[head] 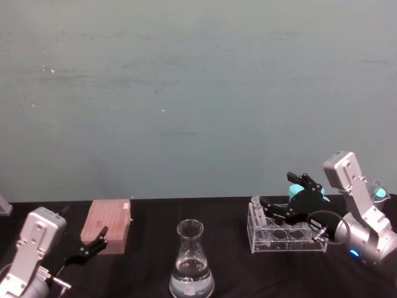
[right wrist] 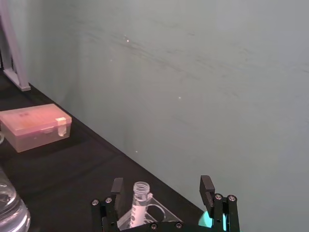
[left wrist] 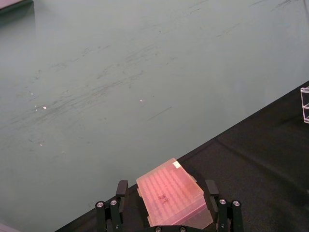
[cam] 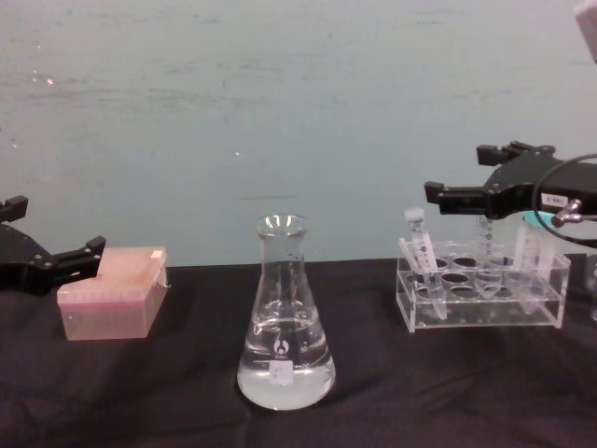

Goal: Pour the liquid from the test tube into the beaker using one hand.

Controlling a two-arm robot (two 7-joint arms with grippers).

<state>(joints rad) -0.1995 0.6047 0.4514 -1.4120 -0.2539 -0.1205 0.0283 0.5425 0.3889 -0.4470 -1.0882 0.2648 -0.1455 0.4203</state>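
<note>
A pale teal wall [head: 198,93] stood behind the work, matt and evenly lit, marked with faint slanting scuffs and a few small white specks. Below it ran the bench [cam: 420,392], covered in black, slightly creased material. A pale upright post [right wrist: 12,53] stood at its far left end against the wall.

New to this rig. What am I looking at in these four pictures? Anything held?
It is a two-armed robot at a black table. One picture comes from its head, one from its chest, one from each wrist. On the table: a pink box, a glass beaker with clear liquid in it, and a clear rack with a slim test tube leaning in it. The right gripper hovers open above the rack, by that tube; the left gripper is open beside the box. Nothing is held.
</note>
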